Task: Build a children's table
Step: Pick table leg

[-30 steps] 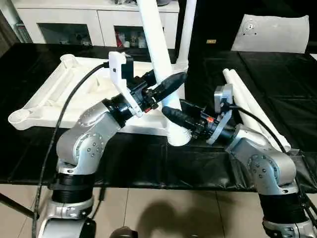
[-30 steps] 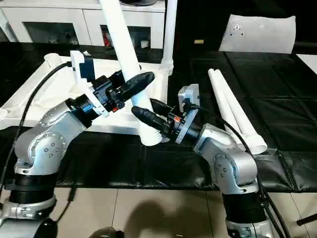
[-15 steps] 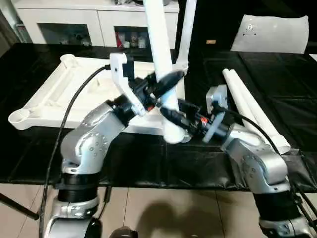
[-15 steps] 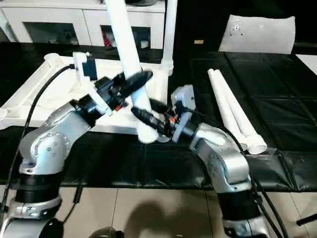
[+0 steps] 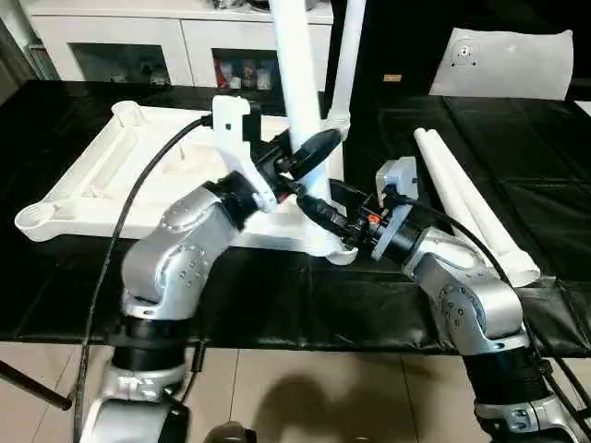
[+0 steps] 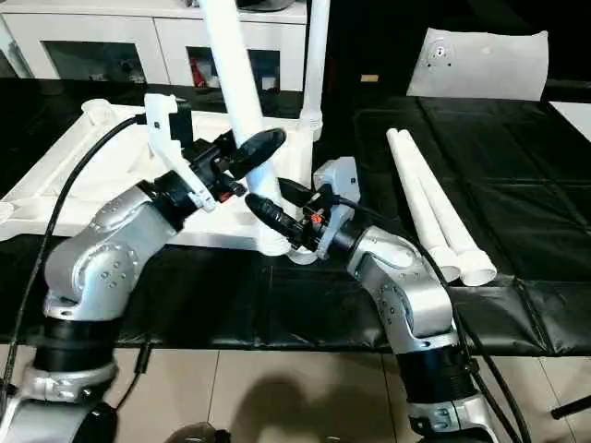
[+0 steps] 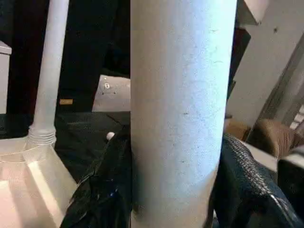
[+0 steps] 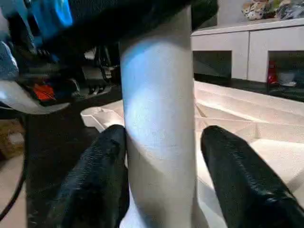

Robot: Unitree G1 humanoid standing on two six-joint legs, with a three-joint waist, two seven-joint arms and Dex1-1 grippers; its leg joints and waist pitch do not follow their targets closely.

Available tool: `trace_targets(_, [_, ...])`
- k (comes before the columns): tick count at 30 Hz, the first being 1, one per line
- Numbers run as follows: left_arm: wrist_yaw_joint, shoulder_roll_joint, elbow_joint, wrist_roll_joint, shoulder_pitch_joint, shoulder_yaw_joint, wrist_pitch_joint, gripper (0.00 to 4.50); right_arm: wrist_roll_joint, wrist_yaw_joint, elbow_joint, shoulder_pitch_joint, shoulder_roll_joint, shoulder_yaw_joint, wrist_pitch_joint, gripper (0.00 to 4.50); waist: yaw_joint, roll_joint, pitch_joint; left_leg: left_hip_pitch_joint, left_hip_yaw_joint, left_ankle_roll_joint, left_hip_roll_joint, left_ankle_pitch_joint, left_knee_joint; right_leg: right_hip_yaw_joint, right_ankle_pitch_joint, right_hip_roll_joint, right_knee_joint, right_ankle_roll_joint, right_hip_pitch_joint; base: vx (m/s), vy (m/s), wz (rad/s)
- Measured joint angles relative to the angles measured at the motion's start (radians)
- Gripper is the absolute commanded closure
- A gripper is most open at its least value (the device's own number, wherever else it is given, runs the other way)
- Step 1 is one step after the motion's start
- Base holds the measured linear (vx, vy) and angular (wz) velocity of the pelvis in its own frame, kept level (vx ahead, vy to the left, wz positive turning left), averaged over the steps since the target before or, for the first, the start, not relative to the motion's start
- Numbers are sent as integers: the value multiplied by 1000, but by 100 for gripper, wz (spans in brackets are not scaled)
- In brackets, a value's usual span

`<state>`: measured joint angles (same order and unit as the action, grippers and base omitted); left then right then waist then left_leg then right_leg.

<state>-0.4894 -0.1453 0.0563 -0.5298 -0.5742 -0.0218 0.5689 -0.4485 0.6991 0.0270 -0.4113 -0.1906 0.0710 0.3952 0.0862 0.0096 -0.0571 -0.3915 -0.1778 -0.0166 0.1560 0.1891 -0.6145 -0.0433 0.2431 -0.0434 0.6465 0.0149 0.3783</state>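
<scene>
The table top (image 5: 138,185) lies upside down on the black table cover (image 5: 277,305), ribbed underside up, its corner sockets facing upward. A white leg (image 5: 300,111) is held in the air beside the near right corner socket (image 5: 332,247), its long axis close to upright with the upper end leaning slightly toward the robot's left. The left gripper (image 5: 305,152) holds this leg partway up, black fingers (image 7: 102,190) pressed on either side of the shaft. The right gripper (image 5: 319,210) sits lower, near the socket; in the right wrist view one finger (image 8: 102,175) touches the leg while the other stands slightly off it, so the jaws are only slightly open around the leg and it is not clear that they grip. A second leg (image 5: 349,65) already stands upright in the far right corner. Two spare legs (image 5: 471,208) lie side by side on the cover to the robot's right, pointing away from it. Behind are a white cabinet (image 5: 185,46) with glass doors and a flat white board (image 5: 512,63)
</scene>
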Motion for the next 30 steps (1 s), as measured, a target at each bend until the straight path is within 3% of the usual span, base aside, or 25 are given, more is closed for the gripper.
trace_targets(4, [-110, -55, -36, -14, -7, 5, 4, 264, -36, 62, 0, -26, -57, -13, 49, 113, 2, 0, 0, -1, 0, 0, 0, 0, -1, 0, 0, 0, 0, 0, 0, 0, 0, 0])
trace_targets(8, [-319, -114, -56, -51, -13, 42, -10, 264, -87, 208, -3, -39, -155, -6, 138, 109, 2, -5, -1, -2, 0, 1, 0, 0, -2, 0, 0, 0, 0, 0, 0, 0, 0, 0])
trace_targets(20, [-601, -131, -117, -112, -105, 98, -12, 264, -133, 433, 7, -100, -244, 66, 213, 229, 1, -8, -1, -2, 0, 5, 0, -3, -3, 0, -3, -1, 1, 1, 0, 0, 0, 0])
trace_targets(30, [-639, -121, -164, -110, -121, 109, -12, 264, -134, 464, 13, -103, -254, 76, 232, 254, 2, -12, 0, -2, -1, 6, 0, -4, -4, 0, -5, -1, 1, 2, 0, 0, 0, 0])
